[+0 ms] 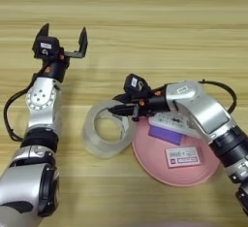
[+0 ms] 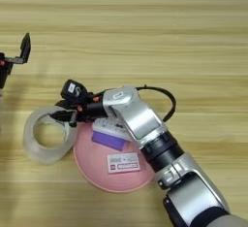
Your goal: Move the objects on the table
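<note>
The right hand (image 1: 117, 109) reaches across the pink plate (image 1: 160, 165) to the clear tape roll (image 1: 107, 129), its black fingers closed on the roll's far-side wall at the top rim. The roll is tilted in the right hand's grip, touching the plate's left rim, toward the near edge. On the plate sit the white remote (image 1: 169, 122), the purple rectangle (image 1: 164, 135) and the white block with the pink-red label (image 1: 182, 156), so those three look placed already. The tape seems to be the last piece left. The left hand (image 1: 63, 38) hovers released, fingers spread, toward the left edge.
</note>
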Tool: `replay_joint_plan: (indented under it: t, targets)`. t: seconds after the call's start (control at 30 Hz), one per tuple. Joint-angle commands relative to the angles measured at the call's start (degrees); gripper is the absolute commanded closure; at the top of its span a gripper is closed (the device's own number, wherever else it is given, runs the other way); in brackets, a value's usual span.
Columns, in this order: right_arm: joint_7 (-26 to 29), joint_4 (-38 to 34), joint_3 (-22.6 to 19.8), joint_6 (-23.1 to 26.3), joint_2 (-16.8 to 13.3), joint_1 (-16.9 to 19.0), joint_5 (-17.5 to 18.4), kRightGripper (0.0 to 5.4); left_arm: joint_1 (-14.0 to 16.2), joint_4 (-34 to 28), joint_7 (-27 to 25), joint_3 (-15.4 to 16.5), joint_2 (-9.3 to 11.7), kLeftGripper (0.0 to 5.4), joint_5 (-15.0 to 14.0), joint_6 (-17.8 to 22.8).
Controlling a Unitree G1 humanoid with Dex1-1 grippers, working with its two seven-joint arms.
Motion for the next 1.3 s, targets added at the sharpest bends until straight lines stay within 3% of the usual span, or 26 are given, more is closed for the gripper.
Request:
replay_joint_plan:
  t: [0.03, 0.17, 0.2, 0.77, 1.03, 1.3]
  targets:
    - [1.15, 1.47, 1.82, 0.0, -1.94, 1.31, -0.85, 4.28, -0.62, -0.09, 0.04, -0.24, 0.15, 0.0, 0.21, -0.31]
    - [1.41, 1.86, 2.26, -0.72, -2.33, 1.3, -0.96, 4.28, -0.56, -0.2, -0.08, -0.36, 0.2, 0.0, 0.17, -0.26]
    - [1.51, 1.86, 2.42, -1.02, -2.48, 1.37, -1.1, 3.99, -0.56, -0.2, -0.1, -0.38, 0.2, 0.0, 0.17, -0.27]
    - [2.61, -0.74, 2.38, -2.53, -3.52, 2.03, 0.63, 2.19, -0.53, -0.23, -0.06, -0.46, 0.02, 0.0, 0.14, -0.33]
    - [1.87, -5.78, -3.81, -4.23, -3.49, 2.05, 4.95, 1.14, -0.58, 0.17, -0.17, -0.44, 0.0, 0.0, 0.1, -0.48]
    - [4.43, -5.41, -12.52, -10.62, -7.85, 4.79, 10.49, 0.19, -0.79, 0.51, -0.14, -0.58, -0.11, 0.0, 0.23, -0.51]
